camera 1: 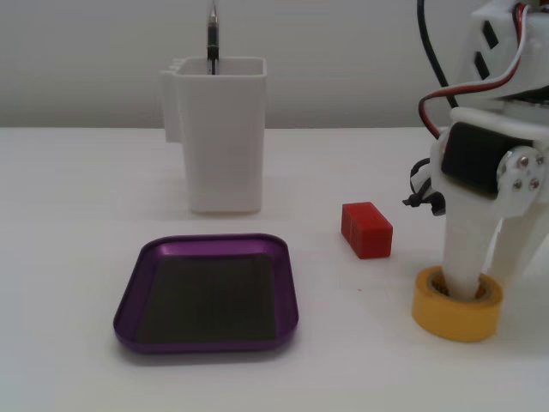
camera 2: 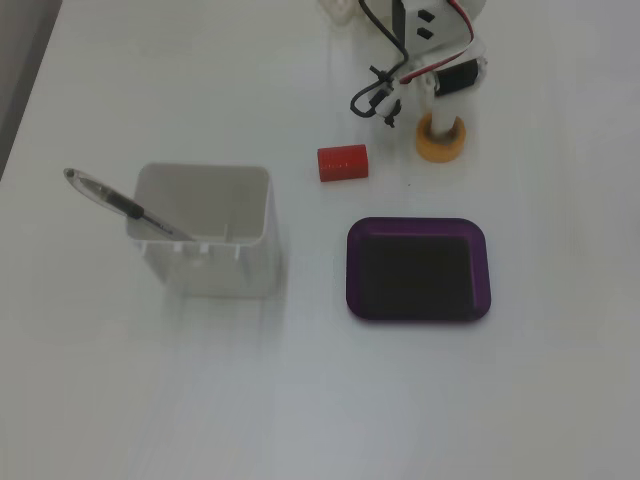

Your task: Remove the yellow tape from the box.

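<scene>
The yellow tape (camera 1: 455, 319) lies flat on the white table at the right, outside the box; it also shows in the other fixed view (camera 2: 441, 149). My gripper (camera 1: 487, 287) points down onto it: one white finger (camera 1: 467, 257) stands in the central hole, the other is outside the right wall. The jaws look closed on that wall. The gripper shows from above in the other fixed view (camera 2: 440, 128). The purple box (camera 1: 210, 243) sits left of the tape with a bare dark floor, and is seen from above too (camera 2: 418, 225).
A small red block (camera 1: 366, 229) lies between box and tape, also seen from above (camera 2: 343, 162). A tall white container (camera 1: 225, 137) holding a pen (camera 1: 212, 39) stands behind the box, also seen from above (camera 2: 205, 262). Arm cables (camera 2: 375, 100) hang near the block.
</scene>
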